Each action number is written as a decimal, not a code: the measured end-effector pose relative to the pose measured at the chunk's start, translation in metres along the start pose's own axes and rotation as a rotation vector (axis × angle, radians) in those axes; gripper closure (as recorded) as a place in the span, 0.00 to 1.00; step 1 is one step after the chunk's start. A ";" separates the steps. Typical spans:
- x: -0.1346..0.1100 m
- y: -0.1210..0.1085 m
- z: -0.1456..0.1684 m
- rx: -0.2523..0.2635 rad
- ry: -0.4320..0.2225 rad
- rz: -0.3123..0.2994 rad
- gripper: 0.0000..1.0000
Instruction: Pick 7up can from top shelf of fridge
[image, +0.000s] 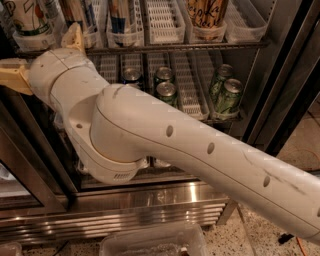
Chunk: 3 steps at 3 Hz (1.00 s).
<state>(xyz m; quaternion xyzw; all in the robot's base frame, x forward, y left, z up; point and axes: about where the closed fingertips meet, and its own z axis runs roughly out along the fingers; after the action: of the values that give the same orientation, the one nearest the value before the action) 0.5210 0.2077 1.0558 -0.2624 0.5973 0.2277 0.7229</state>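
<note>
Although its lid runs off the top of the view, the 7up can (29, 19) looks to be the white one with green markings. It stands in the far-left lane tray of the top shelf (200, 46), just above the hand (39, 51). The hand is open and empty, its two tan fingers (15, 75) spread wide. One juts out to the left and the other pokes up at the front edge of the rack. Whether that upper finger touches the tray, I cannot tell.

Along the same shelf to the right of the hand stand tall printed cans and an empty slotted tray (162, 20). Below and to the right of the hand, one rack down, sit dark-green cans (166, 92), with a pair of paler green cans (229, 97) farther right. The thick white arm (200, 145) sweeps in from the lower right across the fridge (150, 205) and hides much of the lower racks.

As I judge it, the reach is nearly done and the grasp is not begun. The hand sits a little low of the can, so it has yet to rise and bracket the can. Then it must close, lift the can clear of its lane and draw it out.
</note>
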 end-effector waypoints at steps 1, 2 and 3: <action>0.001 0.003 0.005 0.017 -0.024 0.032 0.00; 0.001 0.003 0.005 0.018 -0.027 0.040 0.00; 0.004 -0.010 0.011 0.075 -0.004 0.041 0.00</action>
<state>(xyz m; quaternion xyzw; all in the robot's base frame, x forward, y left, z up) 0.5361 0.2075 1.0548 -0.2221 0.6094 0.2204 0.7285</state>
